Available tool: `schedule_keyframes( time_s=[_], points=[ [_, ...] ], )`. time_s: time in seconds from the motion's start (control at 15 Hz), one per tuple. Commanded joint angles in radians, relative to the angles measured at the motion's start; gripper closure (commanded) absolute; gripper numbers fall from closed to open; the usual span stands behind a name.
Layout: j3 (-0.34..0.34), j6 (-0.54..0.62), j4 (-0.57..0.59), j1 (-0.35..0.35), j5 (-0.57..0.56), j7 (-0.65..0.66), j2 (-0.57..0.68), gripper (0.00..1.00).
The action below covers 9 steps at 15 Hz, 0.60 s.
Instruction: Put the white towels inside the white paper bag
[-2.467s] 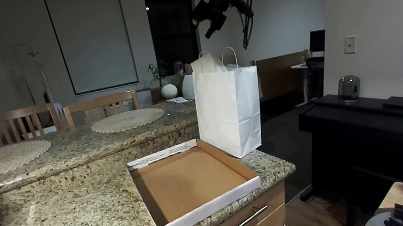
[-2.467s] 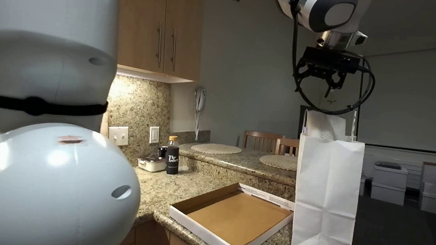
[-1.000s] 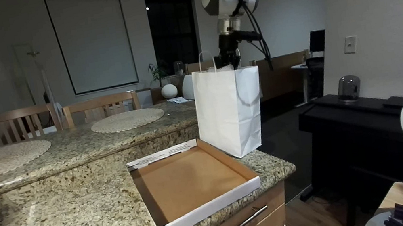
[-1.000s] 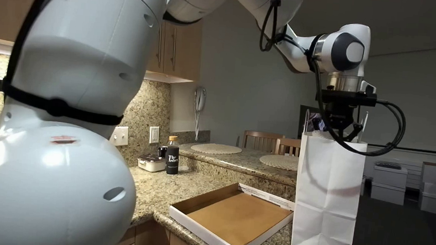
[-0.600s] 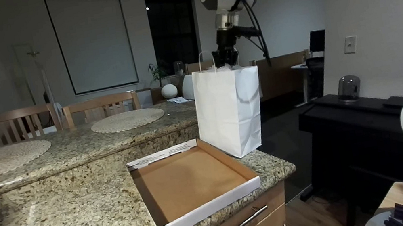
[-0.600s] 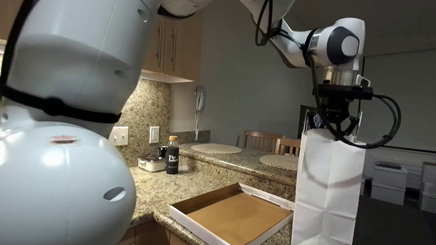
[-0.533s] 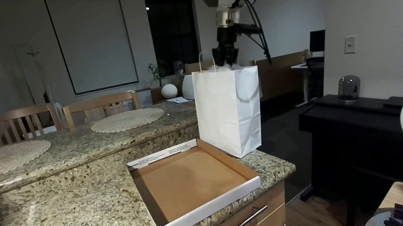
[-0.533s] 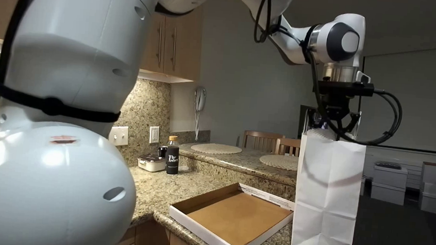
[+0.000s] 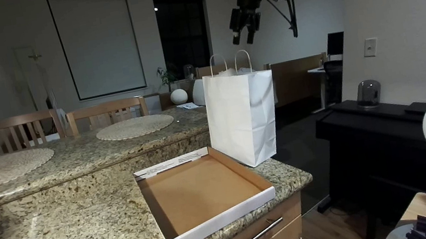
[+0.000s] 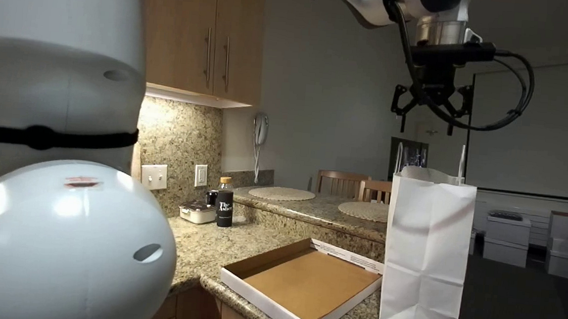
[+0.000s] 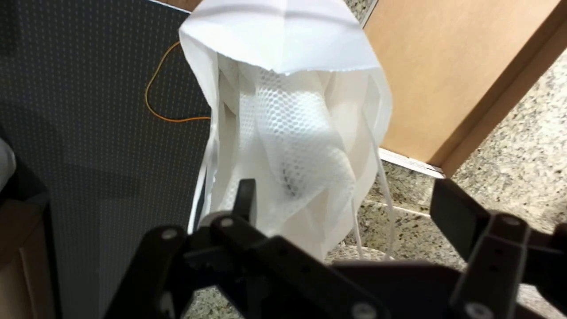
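Observation:
The white paper bag (image 9: 232,116) stands upright at the counter's end, both loop handles raised, in both exterior views. Looking down through its mouth in the wrist view, I see white towels (image 11: 301,146) with a dimpled weave, rumpled within the bag walls. How many lie there I cannot tell, since the lower part is hidden. My gripper (image 10: 426,128) hangs above the bag's opening, clear of the handles, pointing down. Its fingers (image 11: 246,199) are spread wide with nothing between them.
A shallow brown cardboard tray (image 9: 203,190) lies beside the bag on the granite counter. Behind rises a stone ledge with round woven placemats (image 9: 135,127). A dark bottle (image 10: 224,205) and a small box (image 10: 197,212) stand farther back. The bag is close to the counter edge.
Towel cloth that poked above the bag's rim is now down inside. My gripper went down to the bag's mouth, then rose well above it, and its fingers are still spread apart.

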Motion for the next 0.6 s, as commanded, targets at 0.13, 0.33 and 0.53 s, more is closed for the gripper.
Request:
schedule_keyframes(
  time_s=[0.13, 0.33, 0.53],
  points=[
    [0.013, -0.238, -0.029, 0.058, -0.12, -0.004, -0.143, 0.0],
    [0.05, -0.435, -0.013, 0.108, -0.201, 0.059, -0.172, 0.0],
    [0.067, -0.445, -0.085, 0.155, -0.15, 0.077, -0.229, 0.0]
  ],
)
